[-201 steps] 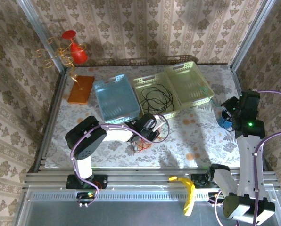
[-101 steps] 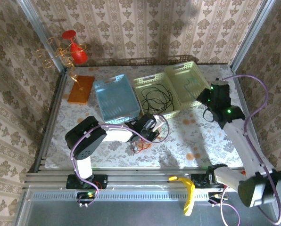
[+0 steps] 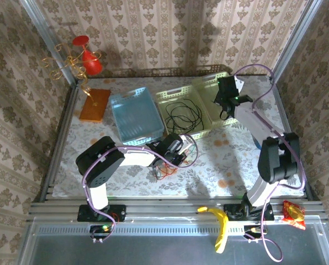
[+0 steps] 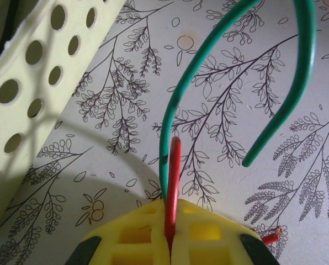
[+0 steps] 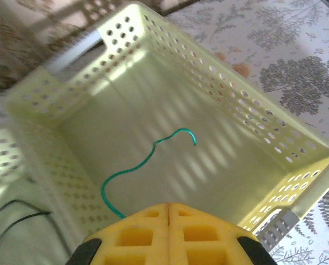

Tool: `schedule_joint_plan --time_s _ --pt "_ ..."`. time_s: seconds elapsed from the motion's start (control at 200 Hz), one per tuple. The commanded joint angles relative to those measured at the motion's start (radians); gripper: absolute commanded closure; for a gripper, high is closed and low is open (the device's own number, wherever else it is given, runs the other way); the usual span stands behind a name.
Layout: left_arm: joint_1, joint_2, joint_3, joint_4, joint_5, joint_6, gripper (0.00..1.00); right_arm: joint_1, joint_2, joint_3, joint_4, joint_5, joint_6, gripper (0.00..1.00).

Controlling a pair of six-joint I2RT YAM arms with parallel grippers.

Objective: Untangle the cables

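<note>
In the left wrist view my left gripper (image 4: 173,207) is shut on the red cable (image 4: 174,171), which rises straight out of the seam between the yellow fingers. A green cable (image 4: 297,83) arches over the tablecloth just ahead, one end free. In the top view the left gripper (image 3: 175,150) sits by the red tangle (image 3: 165,168). The black cable (image 3: 184,115) lies coiled in the middle yellow basket (image 3: 173,94). My right gripper (image 3: 226,105) hangs over the right yellow basket (image 5: 236,105), fingers together (image 5: 169,207), with a thin green cable (image 5: 145,160) running out from under them.
A blue basket (image 3: 134,116) stands left of the yellow ones. An orange block (image 3: 94,105) and a red glass on a gold stand (image 3: 87,58) are at the back left. A banana (image 3: 219,226) and a snack packet (image 3: 291,212) lie on the front rail.
My right arm has swung from the table's right edge across to above the right yellow basket. The left arm and the red tangle have stayed put.
</note>
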Motion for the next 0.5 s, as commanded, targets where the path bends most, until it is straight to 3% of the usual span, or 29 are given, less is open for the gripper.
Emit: schedule_joint_plan --time_s 0.0,0.055,0.16,0.345,0.49 --pt "-0.003 -0.012 -0.009 -0.11 -0.029 -0.013 1.0 0.007 0.076 0.07 -0.092 0.103 -0.014 0.79" --pt "-0.003 -0.014 -0.007 -0.115 -0.03 -0.013 1.0 0.008 0.097 0.077 -0.135 0.097 -0.014 0.66" --pt "-0.004 -0.018 -0.007 -0.118 -0.031 -0.015 1.0 0.01 0.057 0.001 -0.112 0.096 -0.009 0.52" --pt "-0.004 -0.011 0.003 -0.123 -0.023 -0.013 1.0 0.014 -0.07 -0.084 -0.102 0.063 -0.033 0.5" --pt "-0.004 -0.01 0.002 -0.112 -0.017 -0.009 1.0 0.052 -0.235 -0.207 -0.082 -0.135 -0.093 0.5"
